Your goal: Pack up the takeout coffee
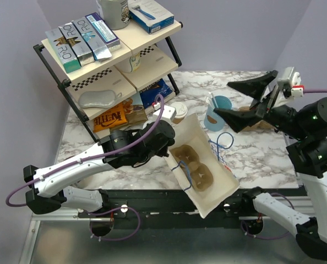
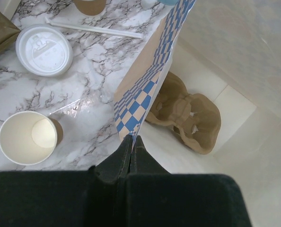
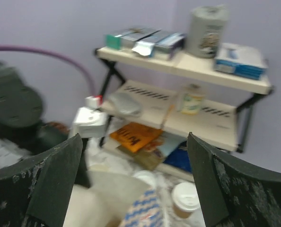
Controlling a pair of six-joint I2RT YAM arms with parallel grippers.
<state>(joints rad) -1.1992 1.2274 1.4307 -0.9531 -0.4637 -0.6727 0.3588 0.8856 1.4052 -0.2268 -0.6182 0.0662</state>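
The left end effector (image 2: 132, 142) is clamped shut on the blue-checkered rim of the white paper bag (image 1: 210, 137). The bag lies open near the middle of the worktop's near edge, with a brown cup carrier (image 1: 194, 165) inside it. The takeout coffee (image 1: 179, 111) stands upright outside the bag, toward the far edge of the worktop by the foot of the shelf rack (image 1: 152, 55). The right end effector (image 1: 224, 99) hangs wide open and empty above the blue cup (image 1: 218, 110).

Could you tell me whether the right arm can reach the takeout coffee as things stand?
Probably yes: the right gripper hangs open, the takeout coffee stands uncovered, though the blue cup crowds its path.
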